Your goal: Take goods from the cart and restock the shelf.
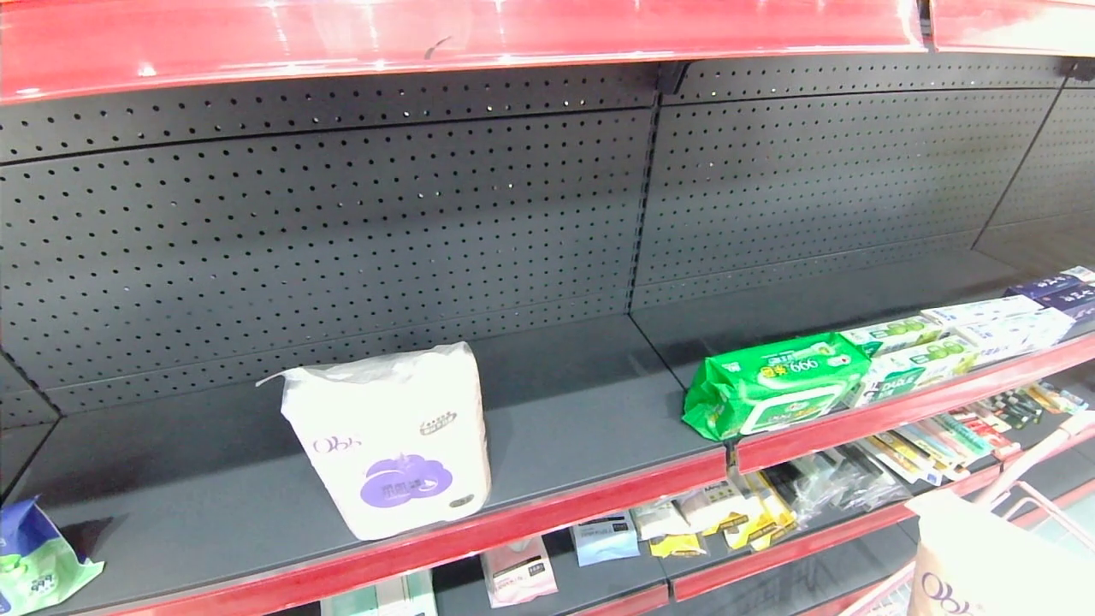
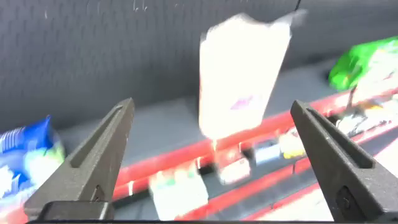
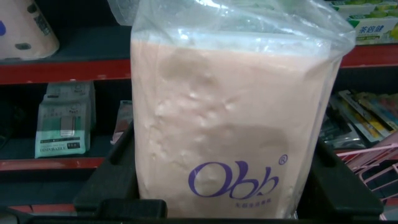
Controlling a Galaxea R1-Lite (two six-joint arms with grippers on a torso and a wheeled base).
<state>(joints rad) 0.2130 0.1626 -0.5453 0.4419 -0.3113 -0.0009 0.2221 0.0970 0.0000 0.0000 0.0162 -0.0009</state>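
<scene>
A white tissue pack (image 1: 389,436) with a purple print stands upright near the front of the dark shelf (image 1: 582,402). My left gripper (image 2: 212,106) is open in front of the shelf, and the white tissue pack (image 2: 242,74) shows beyond the gap between its fingers, well apart from them. My right gripper (image 3: 221,180) is shut on a second tissue pack (image 3: 230,124), beige-looking with a purple logo, its fingers (image 3: 106,180) against both sides. That held pack (image 1: 984,556) sits low at the right, below the shelf's level.
A green wipes pack (image 1: 770,385) and a row of toothpaste boxes (image 1: 932,351) line the shelf's right part. A blue-green packet (image 1: 34,556) lies at its far left. Lower shelves hold small goods. The pink wire cart (image 1: 1044,505) is at the lower right.
</scene>
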